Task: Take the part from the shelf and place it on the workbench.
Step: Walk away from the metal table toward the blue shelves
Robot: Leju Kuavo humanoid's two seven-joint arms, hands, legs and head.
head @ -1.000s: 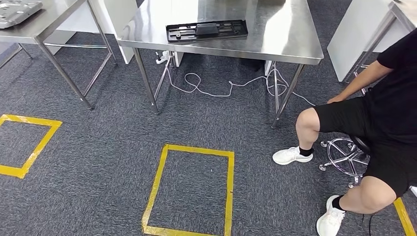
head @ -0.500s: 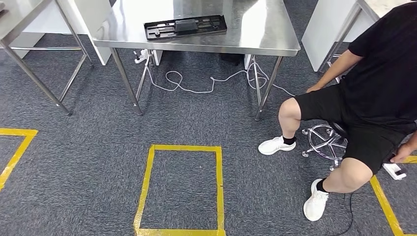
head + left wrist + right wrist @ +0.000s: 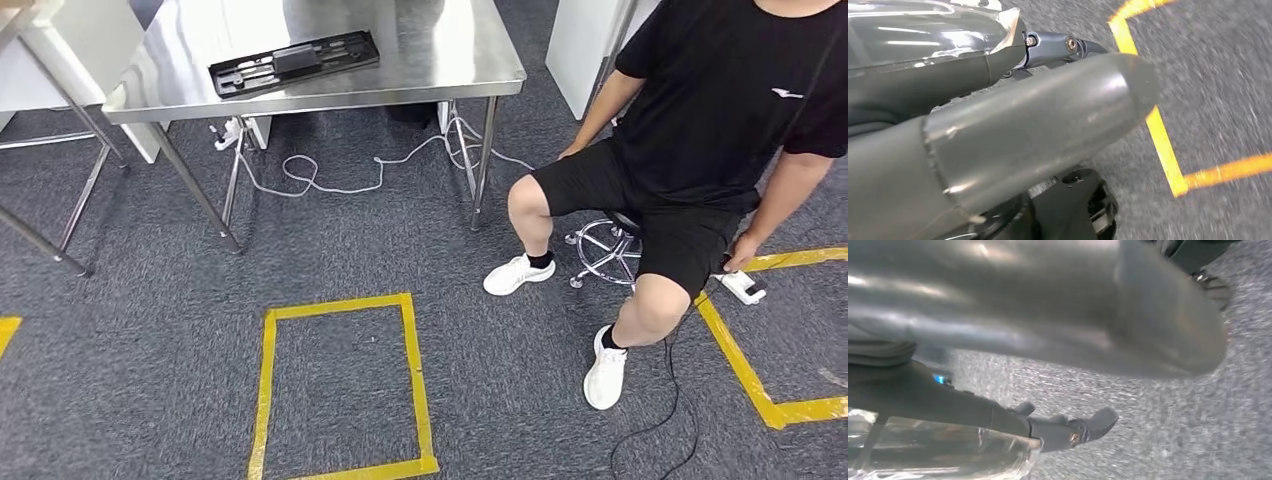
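We look down on grey carpet [image 3: 150, 330] with a second steel desk's legs [image 3: 60, 225] at the far left. Next to it stands a steel desk [image 3: 440, 50], and on its near left part lies the part [image 3: 292, 62], a flat black tray-like piece set at a slight slant, close to the desk's front edge. Under the desk a white cable [image 3: 330, 175] loops over the carpet. In front of the desk, well apart from it, a rectangle of yellow tape [image 3: 268, 390] is stuck to the floor. To the right of that a person [image 3: 720, 110] in a black shirt and black shorts sits on a stool [image 3: 605, 250] with a chrome base, white shoes on the carpet, one hand holding a small white object [image 3: 742, 288] above the floor beside more yellow tape [image 3: 740, 360]. A black cable [image 3: 670, 400] trails near the person's feet. In the left wrist view our left robot hand [image 3: 1038, 130] hangs over the carpet and a corner of yellow tape; its thick grey thumb covers the fingers, so we cannot tell whether it is spread or closed. In the right wrist view our right robot hand [image 3: 1073, 320] likewise hangs above the carpet, blurred, with one dark finger [image 3: 1073, 427] stretched out and nothing seen in it; its full pose we cannot tell.
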